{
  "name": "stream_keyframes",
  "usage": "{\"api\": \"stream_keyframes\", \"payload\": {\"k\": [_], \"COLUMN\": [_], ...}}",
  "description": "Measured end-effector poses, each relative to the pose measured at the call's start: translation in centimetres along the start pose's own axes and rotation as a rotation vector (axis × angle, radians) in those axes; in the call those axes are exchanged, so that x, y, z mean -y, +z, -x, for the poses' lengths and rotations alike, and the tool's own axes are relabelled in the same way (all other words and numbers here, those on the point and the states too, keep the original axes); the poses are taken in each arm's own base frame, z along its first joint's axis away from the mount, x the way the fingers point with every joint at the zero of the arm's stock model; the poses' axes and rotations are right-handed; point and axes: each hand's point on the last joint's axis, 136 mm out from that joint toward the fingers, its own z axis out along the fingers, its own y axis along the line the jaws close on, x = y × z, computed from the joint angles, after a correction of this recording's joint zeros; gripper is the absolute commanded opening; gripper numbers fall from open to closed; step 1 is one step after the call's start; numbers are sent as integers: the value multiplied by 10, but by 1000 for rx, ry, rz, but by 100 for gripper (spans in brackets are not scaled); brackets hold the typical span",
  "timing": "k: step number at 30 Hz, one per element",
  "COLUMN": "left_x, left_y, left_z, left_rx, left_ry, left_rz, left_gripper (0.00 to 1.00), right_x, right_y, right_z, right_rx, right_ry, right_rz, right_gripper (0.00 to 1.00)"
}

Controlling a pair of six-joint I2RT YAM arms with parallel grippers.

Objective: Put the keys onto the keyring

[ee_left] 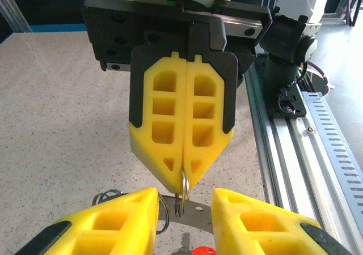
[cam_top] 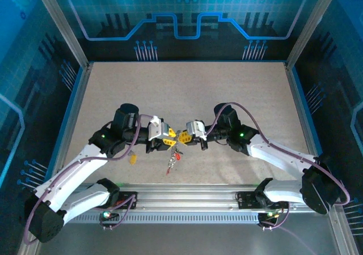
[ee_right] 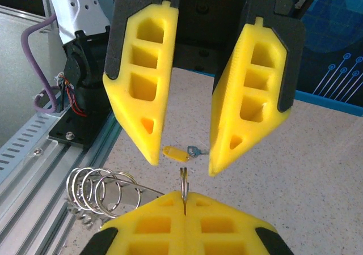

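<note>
your arms meet tip to tip over the table: right gripper [ee_left: 182,182] clamps the keyring [ee_left: 181,205]; left gripper [ee_right: 182,163] faces it, fingers apart.

Shiny metal keyring [ee_left: 182,204], matt yellow plastic right gripper [ee_left: 182,178], speckled matt table [cam_top: 187,90].

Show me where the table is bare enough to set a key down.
Bare: the far half of the table, up to the back wall. Crowded: the near centre, where the left claw and right claw meet by the keys.
</note>
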Motion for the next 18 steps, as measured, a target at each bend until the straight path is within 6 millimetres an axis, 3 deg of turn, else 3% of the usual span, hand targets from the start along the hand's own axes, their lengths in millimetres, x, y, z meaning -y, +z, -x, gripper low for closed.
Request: {"api": "stream_keyframes", "payload": {"k": [18], "left_x": [2], "left_y": [1], "left_z": [-6], "left_rx": [-26], "left_ry": [13], "left_rz": [0], "left_gripper": [19], "right_x": [1], "right_y": [2], "right_z": [2], "right_rx": [2], "right_ry": [-7], "right_rz": [-10], "right_gripper": [0]}}
